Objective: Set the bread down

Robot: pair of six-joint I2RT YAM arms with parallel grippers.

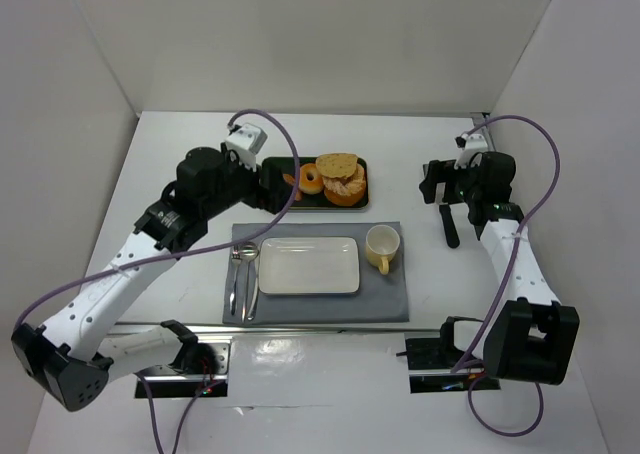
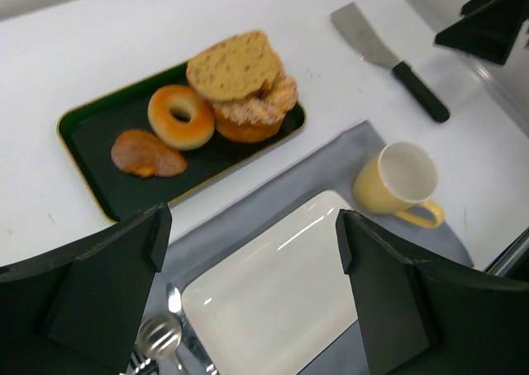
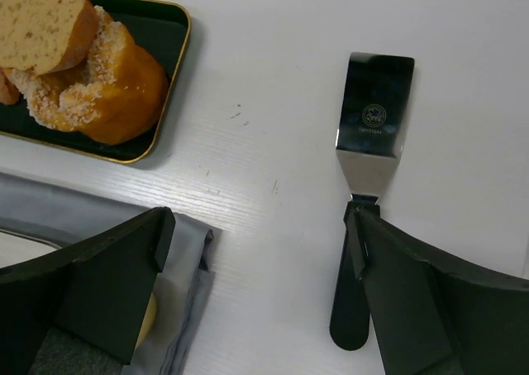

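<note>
The bread (image 2: 147, 154), a small glossy orange-brown roll, lies at the near left of the dark green tray (image 2: 92, 131), beside a ring donut (image 2: 180, 116). From above only a sliver of the bread (image 1: 290, 181) shows past my left gripper (image 1: 274, 188). In the left wrist view that gripper (image 2: 252, 239) is open and holds nothing, hovering over the white plate (image 2: 281, 292) short of the tray. My right gripper (image 3: 260, 234) is open too, above the bare table, with its right finger over the handle of a spatula (image 3: 372, 127).
Tan loaf slices (image 2: 235, 65) are stacked on a sugared pastry (image 2: 252, 117) at the tray's right end. The plate (image 1: 308, 265), a yellow cup (image 1: 382, 246) and a fork and spoon (image 1: 240, 274) sit on a grey mat (image 1: 385, 299). White walls close in three sides.
</note>
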